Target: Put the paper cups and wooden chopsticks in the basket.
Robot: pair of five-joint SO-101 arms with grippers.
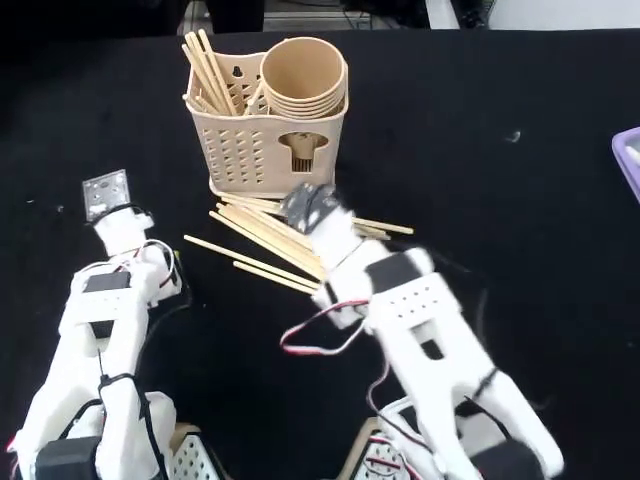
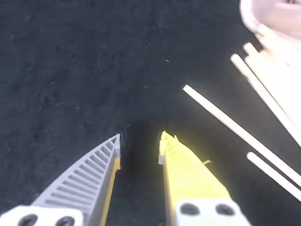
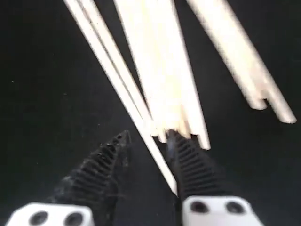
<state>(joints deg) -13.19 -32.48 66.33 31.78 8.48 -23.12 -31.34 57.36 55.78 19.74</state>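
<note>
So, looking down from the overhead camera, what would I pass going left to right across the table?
The left hand, the chopsticks standing in the basket, the stacked paper cups beside them, then a purple thing at the right edge.

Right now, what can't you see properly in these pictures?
- High view: the basket wall hides the lower paper cups, so the stack cannot be counted.
- High view: the right arm covers part of the loose chopsticks.
- Right wrist view: the chopsticks by the right gripper are blurred; their number is unclear.
- High view: a purple thing is cut off by the edge.
</note>
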